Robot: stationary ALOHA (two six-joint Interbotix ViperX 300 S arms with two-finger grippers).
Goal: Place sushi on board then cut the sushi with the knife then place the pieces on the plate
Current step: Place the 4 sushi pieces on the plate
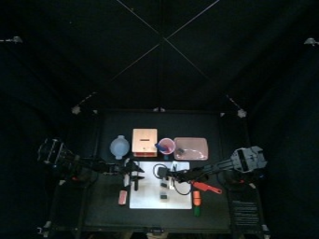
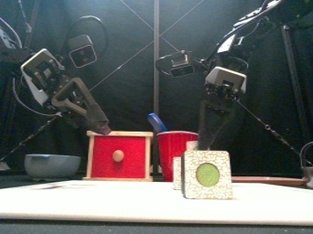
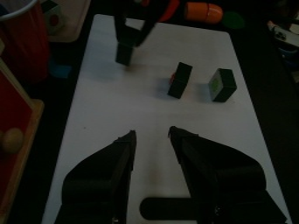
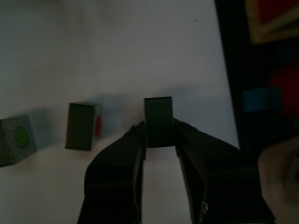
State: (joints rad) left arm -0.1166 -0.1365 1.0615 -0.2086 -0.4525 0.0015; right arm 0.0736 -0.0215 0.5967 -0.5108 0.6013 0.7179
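Right gripper [image 4: 158,129]: its jaws were clenched on the held sushi piece [image 4: 158,108], whose upper part showed past the jaw tips in the middle of the right wrist view. Whether that piece touched the board could not be told.
Loose sushi pieces: the second sushi piece [image 4: 82,125] stood on the board just left of the held one in that view. The third sushi piece [image 4: 17,140] was further left, at the frame's edge. All three were apart from each other.
Left gripper [image 3: 152,140]: its jaws were released, with only bare board between them. It hung over the white cutting board [image 3: 117,96], well short of the pieces.
Board: it lay on the worktop at lower centre of the top view.
Pink tray [image 1: 191,147]: it lay behind the board, to the right of centre in the top view, with one sushi piece on it.
Red cup [image 2: 178,151]: it stood at centre of the front view, with the blue knife [image 2: 156,121] sticking out of it.
Wooden box [image 2: 120,155]: it was just left of the cup.
Bowl [image 2: 51,164]: it sat at lower left of the front view.
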